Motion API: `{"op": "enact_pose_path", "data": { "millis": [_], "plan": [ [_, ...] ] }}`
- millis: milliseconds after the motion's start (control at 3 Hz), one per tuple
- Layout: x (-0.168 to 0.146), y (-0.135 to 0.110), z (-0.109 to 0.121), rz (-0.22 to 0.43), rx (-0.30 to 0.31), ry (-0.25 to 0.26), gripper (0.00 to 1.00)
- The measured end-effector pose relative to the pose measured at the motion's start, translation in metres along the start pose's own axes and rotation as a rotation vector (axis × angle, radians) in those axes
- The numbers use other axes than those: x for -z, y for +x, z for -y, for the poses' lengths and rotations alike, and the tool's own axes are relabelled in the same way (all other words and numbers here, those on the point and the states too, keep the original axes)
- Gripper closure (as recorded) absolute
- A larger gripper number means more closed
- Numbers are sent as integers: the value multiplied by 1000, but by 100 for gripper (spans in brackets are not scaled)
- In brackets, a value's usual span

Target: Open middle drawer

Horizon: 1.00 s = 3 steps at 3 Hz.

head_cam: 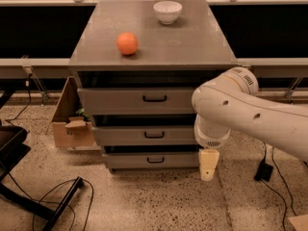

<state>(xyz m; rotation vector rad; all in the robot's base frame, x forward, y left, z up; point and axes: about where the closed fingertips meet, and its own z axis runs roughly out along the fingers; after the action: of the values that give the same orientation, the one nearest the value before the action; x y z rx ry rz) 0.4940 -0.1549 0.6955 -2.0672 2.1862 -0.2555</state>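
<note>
The grey cabinet (192, 42) has three drawers stacked in its front. The middle drawer (120, 136) has a wide low front and a small black bar handle (154, 134); its front looks pushed in. The taller top drawer (115, 101) is above it and the bottom drawer (125, 160) is below it. My gripper (208, 165) is cream-coloured and hangs point down from the white arm (250, 114). It is at the right end of the bottom drawer's front, below and to the right of the middle drawer's handle, and it holds nothing that I can see.
An orange (127, 43) and a white bowl (167, 11) sit on the cabinet top. A cardboard box (70, 124) stands at the cabinet's left side. Black cables (62, 196) and a chair base lie on the floor at left. A black adapter (263, 171) lies at right.
</note>
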Motion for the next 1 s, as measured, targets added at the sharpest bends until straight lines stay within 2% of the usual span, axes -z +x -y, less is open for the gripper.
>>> {"op": "enact_pose_path", "data": {
  "millis": [667, 1000],
  "plan": [
    [-12, -3, 1, -17, 16, 1, 0],
    [-58, -4, 13, -36, 45, -18, 0]
  ]
}}
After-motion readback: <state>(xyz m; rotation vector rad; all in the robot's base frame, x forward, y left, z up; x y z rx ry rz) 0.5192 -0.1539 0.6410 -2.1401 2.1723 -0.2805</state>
